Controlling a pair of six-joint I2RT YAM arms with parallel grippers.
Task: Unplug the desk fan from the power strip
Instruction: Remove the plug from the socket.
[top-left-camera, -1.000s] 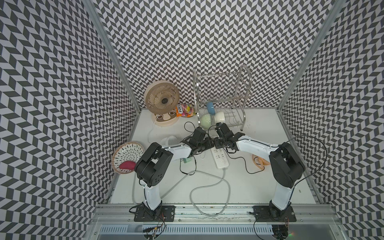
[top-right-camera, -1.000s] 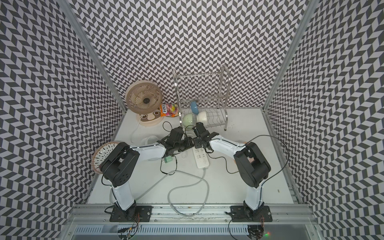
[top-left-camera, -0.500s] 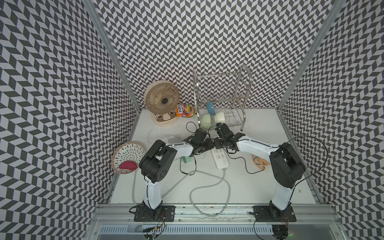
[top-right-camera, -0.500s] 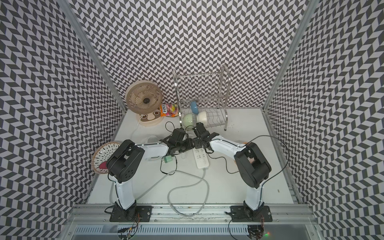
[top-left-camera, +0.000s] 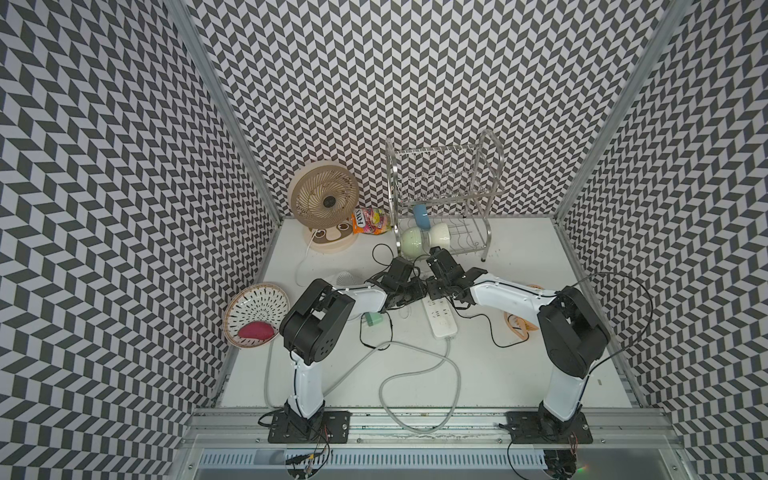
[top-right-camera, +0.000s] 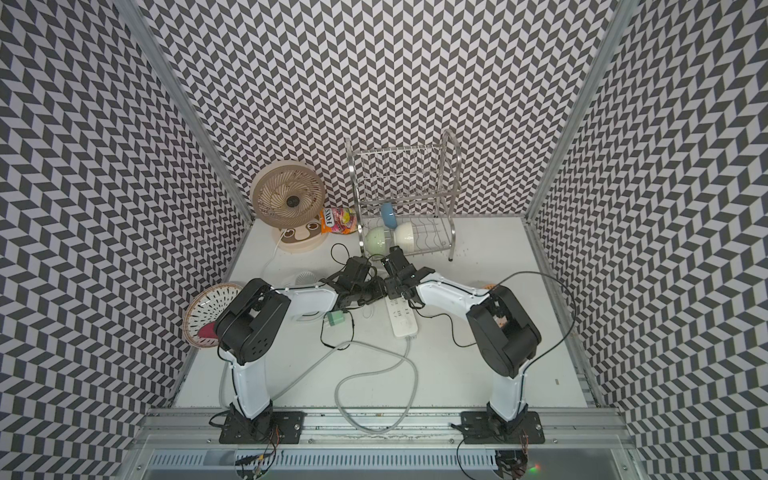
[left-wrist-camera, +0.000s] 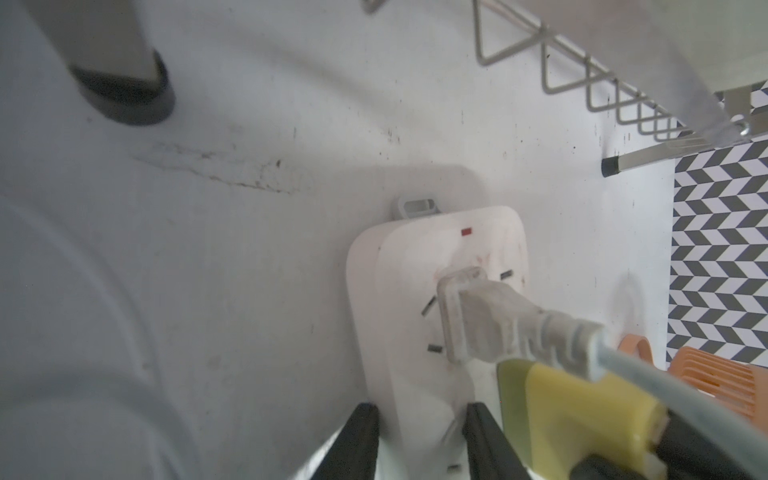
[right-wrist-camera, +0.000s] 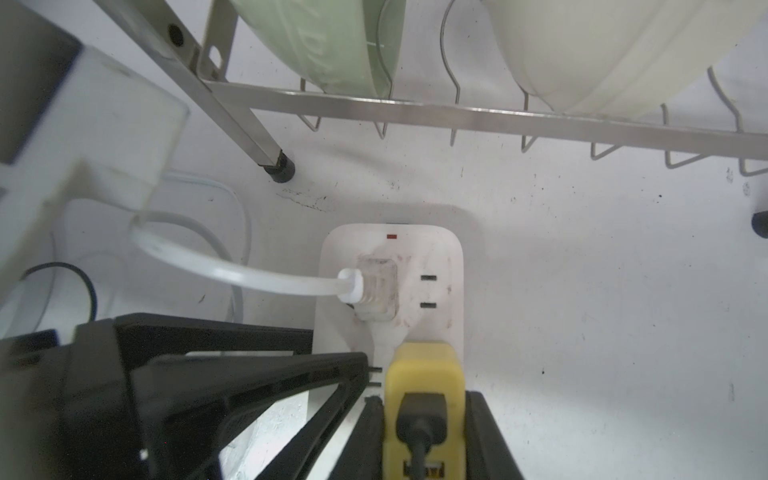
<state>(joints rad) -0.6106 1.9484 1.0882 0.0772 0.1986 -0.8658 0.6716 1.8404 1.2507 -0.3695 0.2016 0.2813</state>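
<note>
1. judging the power strip (top-left-camera: 441, 318), which lies on the bench (top-left-camera: 519, 374) between both arms and well in front of the desk fan (top-left-camera: 325, 195), we expect it to be light, rigid and apt to lift with a plug.
2. left claw (left-wrist-camera: 420, 411) sits narrow astride its left edge; we cannot tell whether it pinches. right claw (right-wrist-camera: 423, 399) is closed on a yellow plug (right-wrist-camera: 424, 374).
3. white plug (right-wrist-camera: 376, 289), likely the fan's, looks small and stiff: we would grip its body, not its soft cord.
</note>
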